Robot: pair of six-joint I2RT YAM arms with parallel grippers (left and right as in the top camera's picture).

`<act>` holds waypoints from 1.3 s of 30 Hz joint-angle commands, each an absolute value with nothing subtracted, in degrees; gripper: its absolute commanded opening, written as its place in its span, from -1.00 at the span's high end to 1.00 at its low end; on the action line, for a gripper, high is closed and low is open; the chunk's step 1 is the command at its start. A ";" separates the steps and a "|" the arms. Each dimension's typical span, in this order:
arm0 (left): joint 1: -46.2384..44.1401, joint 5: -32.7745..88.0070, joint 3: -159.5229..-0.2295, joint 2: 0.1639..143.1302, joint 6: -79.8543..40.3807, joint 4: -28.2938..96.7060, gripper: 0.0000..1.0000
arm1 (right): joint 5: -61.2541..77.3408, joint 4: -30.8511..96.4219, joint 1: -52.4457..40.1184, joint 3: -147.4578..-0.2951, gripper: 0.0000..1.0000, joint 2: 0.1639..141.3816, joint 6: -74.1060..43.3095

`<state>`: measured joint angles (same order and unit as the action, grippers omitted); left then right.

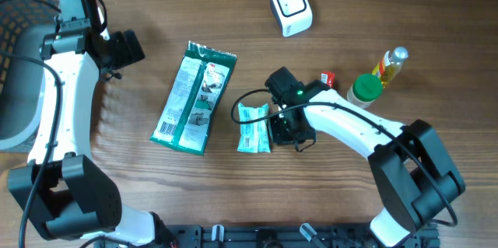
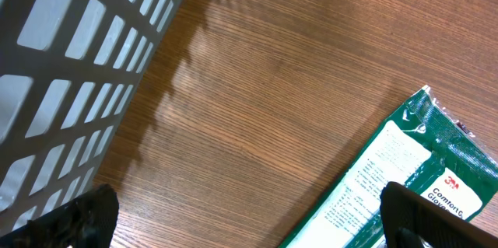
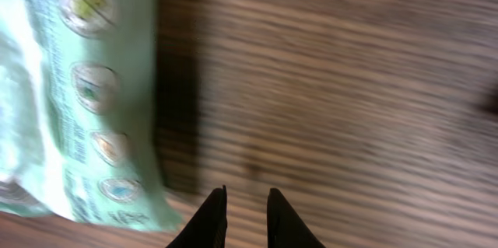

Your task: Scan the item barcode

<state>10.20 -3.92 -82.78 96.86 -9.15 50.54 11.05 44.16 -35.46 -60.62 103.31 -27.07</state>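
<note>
Packet [image 3: 78,92] left of right tool [image 3: 246,211]; tips nearly together over table [image 3: 350,85], hidden overhead. Left tool [image 2: 253,221] spread wide.

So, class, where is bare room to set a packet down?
Bare tabletop lies between the white scanner and the large green packet, and along the near edge by the small mint packet. Crowded around the jar, bottle and right gripper.

White arms [image 1: 58,100], black joints [image 1: 412,172], green light [image 1: 298,91]
</note>
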 commanded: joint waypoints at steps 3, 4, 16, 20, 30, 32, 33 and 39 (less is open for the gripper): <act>10.39 -3.46 -83.20 96.75 -9.28 50.39 -1.00 | 22.50 38.00 -40.64 -59.53 0.62 102.76 -30.15; 10.39 -3.46 -83.20 96.75 -9.28 50.39 -1.00 | 23.68 36.45 -41.98 -59.53 0.62 102.76 -30.17; 10.39 -3.46 -83.20 96.75 -9.28 50.39 -1.00 | 26.87 42.54 -40.53 -69.10 0.17 98.39 -17.74; 10.39 -3.46 -83.20 96.75 -9.28 50.39 -1.00 | 24.08 40.73 -36.16 -69.97 -0.27 96.75 -7.53; 10.39 -3.46 -83.20 96.75 -9.28 50.39 -1.00 | 16.43 40.07 -33.12 -69.67 -0.45 102.98 -1.54; 10.39 -3.46 -83.20 96.75 -9.28 50.39 -1.00 | 16.47 39.16 -33.12 -69.67 -0.45 105.19 -1.54; 10.39 -3.46 -83.20 96.75 -9.28 50.39 -1.00 | 16.47 39.00 -33.06 -69.67 -0.45 105.95 -1.52; 10.41 -3.46 -83.20 96.75 -9.28 50.39 -1.00 | 16.71 39.13 -32.84 -69.63 -0.44 108.92 -1.48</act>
<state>10.20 -3.92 -82.78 96.86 -9.15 50.54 17.28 39.33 -33.10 -69.58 107.37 -2.66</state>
